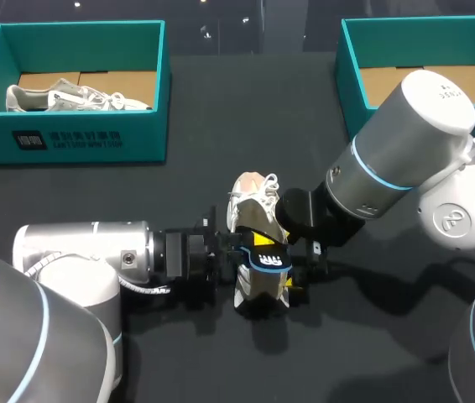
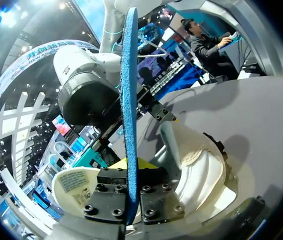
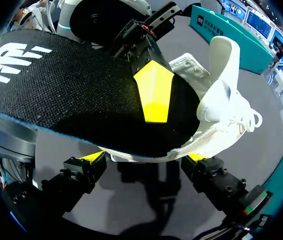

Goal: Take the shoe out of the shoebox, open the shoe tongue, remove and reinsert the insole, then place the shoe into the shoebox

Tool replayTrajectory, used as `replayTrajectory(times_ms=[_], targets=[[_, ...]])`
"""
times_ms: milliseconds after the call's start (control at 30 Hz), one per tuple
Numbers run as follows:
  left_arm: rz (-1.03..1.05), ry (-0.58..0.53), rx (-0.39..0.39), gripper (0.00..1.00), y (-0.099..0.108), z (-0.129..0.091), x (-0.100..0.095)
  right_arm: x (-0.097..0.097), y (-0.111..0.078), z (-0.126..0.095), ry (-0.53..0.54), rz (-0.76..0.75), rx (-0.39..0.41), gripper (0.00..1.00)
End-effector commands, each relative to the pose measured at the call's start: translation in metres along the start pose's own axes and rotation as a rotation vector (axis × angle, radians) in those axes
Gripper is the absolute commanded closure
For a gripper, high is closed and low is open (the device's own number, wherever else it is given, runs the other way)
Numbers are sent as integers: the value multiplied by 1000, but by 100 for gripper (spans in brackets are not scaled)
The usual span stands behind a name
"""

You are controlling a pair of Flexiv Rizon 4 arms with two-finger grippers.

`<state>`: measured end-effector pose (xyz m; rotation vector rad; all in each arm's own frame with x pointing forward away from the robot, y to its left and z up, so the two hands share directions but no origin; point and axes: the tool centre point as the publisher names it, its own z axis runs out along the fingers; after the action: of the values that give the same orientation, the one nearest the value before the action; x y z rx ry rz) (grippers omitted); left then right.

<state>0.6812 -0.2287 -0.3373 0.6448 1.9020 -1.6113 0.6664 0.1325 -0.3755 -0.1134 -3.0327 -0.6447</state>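
1. The white shoe (image 1: 251,197) is near the middle of the dark table (image 1: 221,117), well apart from the teal shoebox (image 1: 78,138).
2. The left claw (image 2: 130,192) pinches the insole (image 2: 129,100), which is part way in the shoe.
3. The right claw (image 3: 146,159) squeezes the shoe from both sides.

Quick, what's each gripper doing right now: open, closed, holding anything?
Left gripper: closed on the insole.
Right gripper: closed on the shoe, a finger on each side.
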Motion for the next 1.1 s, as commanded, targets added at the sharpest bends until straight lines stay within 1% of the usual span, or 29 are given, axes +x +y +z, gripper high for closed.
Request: replayTrajectory(times_ms=[33,300,600,800,933,1100], targets=[[-3,10,-15,100,8,9,-3,1,1,1,-1,0,0,0],[11,15,-36,100,16,11,-2,1,1,1,-1,0,0,0],[40,33,-34,100,16,9,2,1,1,1,-1,0,0,0],[35,24,-61,100,20,5,-1,1,1,1,-1,0,0,0],[26,22,-95,100,24,5,-2,1,1,1,-1,0,0,0],[15,26,-109,100,26,6,-2,1,1,1,-1,0,0,0]])
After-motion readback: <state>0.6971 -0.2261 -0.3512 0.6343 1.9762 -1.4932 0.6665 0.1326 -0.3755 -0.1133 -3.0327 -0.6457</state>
